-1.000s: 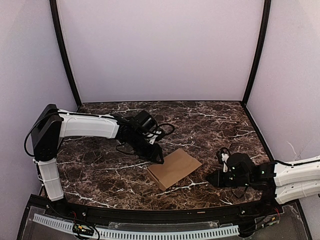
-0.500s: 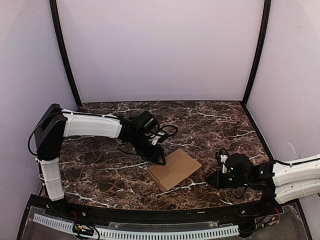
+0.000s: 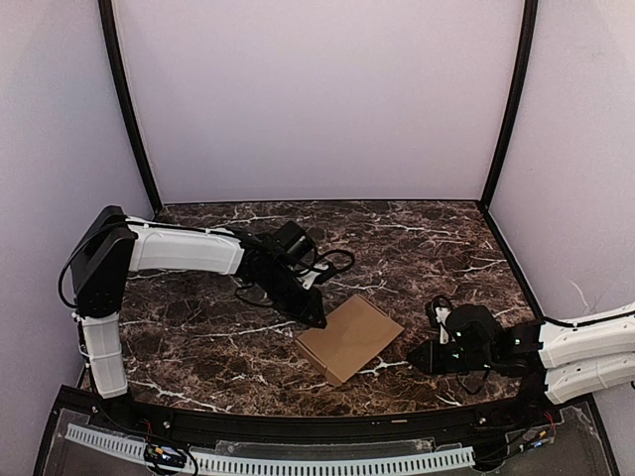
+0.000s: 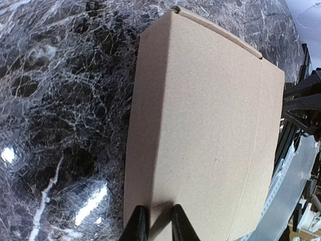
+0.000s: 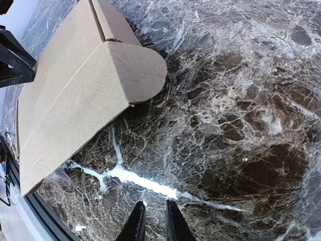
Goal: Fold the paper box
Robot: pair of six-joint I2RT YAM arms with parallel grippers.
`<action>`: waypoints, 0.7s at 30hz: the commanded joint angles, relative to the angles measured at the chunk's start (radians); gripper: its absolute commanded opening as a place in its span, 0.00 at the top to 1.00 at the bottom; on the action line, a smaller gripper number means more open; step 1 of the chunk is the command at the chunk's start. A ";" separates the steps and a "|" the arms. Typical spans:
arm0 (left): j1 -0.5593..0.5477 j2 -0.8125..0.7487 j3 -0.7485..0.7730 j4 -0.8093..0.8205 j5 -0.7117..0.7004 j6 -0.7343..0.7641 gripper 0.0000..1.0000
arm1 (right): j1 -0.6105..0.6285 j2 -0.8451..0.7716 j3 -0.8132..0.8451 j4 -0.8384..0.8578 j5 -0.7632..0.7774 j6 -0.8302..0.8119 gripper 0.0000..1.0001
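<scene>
The paper box point(image 3: 349, 339) lies flat on the marble table point(image 3: 417, 248), directly ahead of the left claw point(image 4: 155, 227) and touching its tips. That claw is drawn narrow, its two fingers point(image 4: 136, 226) standing on the near end of the long brown panel with a sliver of cardboard showing between them. Whether they have actually pinched an edge or only rest on top I cannot tell. The main risk, as I judge it, starts here. The carton looks light and the stone looks slick, so a push from this claw may slide the whole piece away from it instead of lifting a panel. A pinch that bites mid-panel rather than on a score line could also leave a false crease. Beyond the claw's tips the box runs out flat, with nothing on its far side to brace it. The right claw point(image 5: 153, 221) is also narrow, with only a slit between the fingers and nothing in it, and it sits low over bare table. The box is ahead of it and to its left, well apart, with a rounded flap point(image 5: 143, 75) standing out toward it. If this claw drives in low it could crush or bend that flap, and if it stays away the box may skid or swing round unchecked.
</scene>
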 commanded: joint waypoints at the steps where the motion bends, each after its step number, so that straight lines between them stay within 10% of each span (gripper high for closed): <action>1: -0.002 0.032 -0.021 -0.048 -0.034 0.015 0.87 | -0.001 0.007 0.024 0.015 -0.003 -0.010 0.86; 21: -0.002 0.030 -0.066 -0.015 -0.033 0.012 0.99 | 0.001 0.001 0.046 0.000 -0.002 -0.021 0.86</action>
